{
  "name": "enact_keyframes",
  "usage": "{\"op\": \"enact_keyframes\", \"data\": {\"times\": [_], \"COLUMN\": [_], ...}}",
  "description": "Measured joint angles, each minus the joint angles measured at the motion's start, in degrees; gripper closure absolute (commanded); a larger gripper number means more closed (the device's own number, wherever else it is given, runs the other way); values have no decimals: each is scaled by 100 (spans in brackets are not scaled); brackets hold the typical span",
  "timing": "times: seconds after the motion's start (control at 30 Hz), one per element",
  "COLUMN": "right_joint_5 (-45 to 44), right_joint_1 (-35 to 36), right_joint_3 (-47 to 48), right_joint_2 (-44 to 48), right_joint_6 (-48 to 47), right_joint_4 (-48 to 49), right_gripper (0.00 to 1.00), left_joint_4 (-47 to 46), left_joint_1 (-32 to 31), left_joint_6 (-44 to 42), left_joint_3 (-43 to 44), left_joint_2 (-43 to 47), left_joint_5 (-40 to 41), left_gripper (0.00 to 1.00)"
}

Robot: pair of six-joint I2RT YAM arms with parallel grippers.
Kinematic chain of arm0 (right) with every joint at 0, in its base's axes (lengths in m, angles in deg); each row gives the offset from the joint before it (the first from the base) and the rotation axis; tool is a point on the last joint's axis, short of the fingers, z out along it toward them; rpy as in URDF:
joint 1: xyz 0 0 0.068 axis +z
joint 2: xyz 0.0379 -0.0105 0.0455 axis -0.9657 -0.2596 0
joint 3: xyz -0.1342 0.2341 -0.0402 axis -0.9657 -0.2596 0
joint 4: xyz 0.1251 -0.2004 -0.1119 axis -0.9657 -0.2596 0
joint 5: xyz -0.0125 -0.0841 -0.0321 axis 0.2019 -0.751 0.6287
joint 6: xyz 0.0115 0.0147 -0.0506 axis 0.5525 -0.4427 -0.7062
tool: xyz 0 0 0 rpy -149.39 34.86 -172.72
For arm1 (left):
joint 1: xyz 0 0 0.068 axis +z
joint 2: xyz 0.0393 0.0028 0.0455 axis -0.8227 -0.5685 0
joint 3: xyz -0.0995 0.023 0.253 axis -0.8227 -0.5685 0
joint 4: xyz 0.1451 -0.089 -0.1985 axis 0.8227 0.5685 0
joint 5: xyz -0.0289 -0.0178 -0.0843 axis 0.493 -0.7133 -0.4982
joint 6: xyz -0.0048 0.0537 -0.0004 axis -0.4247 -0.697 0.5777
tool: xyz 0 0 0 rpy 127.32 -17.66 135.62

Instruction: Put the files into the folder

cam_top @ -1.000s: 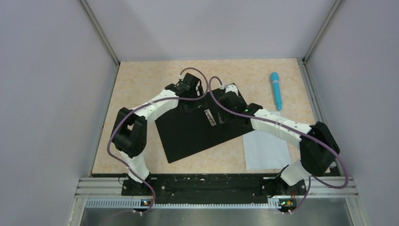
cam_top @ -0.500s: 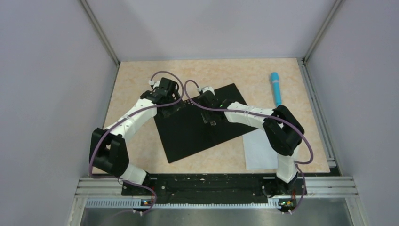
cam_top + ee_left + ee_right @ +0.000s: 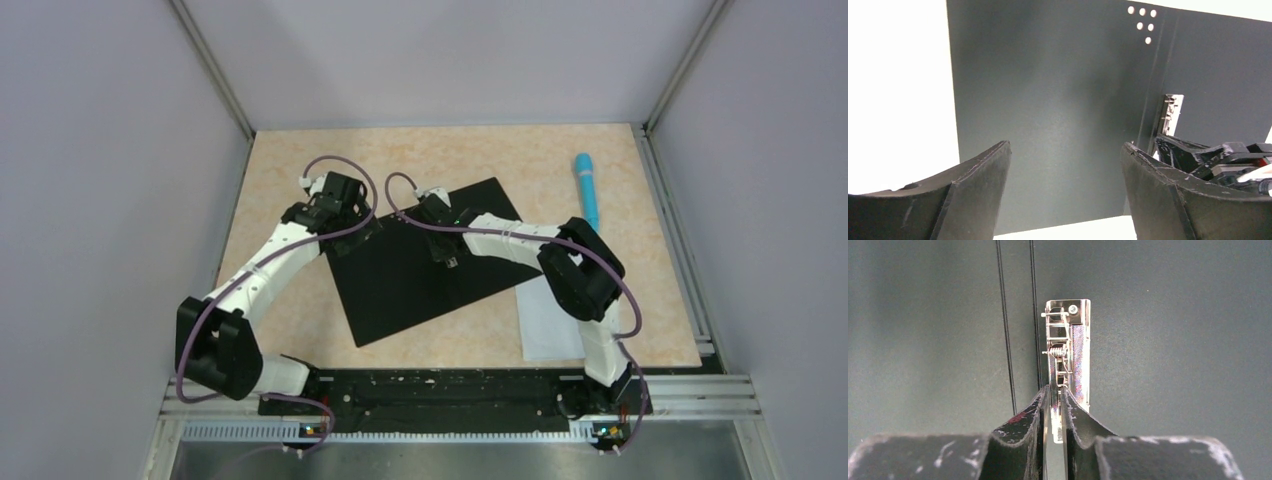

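The files, a single white sheet as far as can be told, lie flat on the table at the near right, just beside the open folder and partly under the right arm. Judged light, limp and slippery; best taken by a free edge to avoid creasing. The folder lies black side up, thin but stiffer. The right gripper is pinched on the spine's metal clip. The left gripper hangs spread over the left half, holding nothing. A blue flashlight lies well apart.

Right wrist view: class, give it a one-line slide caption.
Right gripper pinches the metal clip inside the open black folder.
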Motion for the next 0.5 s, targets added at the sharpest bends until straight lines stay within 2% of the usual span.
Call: {"op": "enact_keyframes", "data": {"times": [0.13,0.5], "right_joint_5": [-79,-138], "right_joint_1": [9,254], "right_joint_3": [326,1261], "right_joint_2": [-192,-605], "right_joint_6": [271,1368], "right_joint_4": [-319,-1196], "right_gripper": [100,100], "left_joint_4": [131,177], "left_joint_1": [68,262], "left_joint_6": [120,240], "left_joint_3": [-127,-387], "left_joint_2": [142,361], "left_joint_5": [199,393], "left_gripper": [13,13]}}
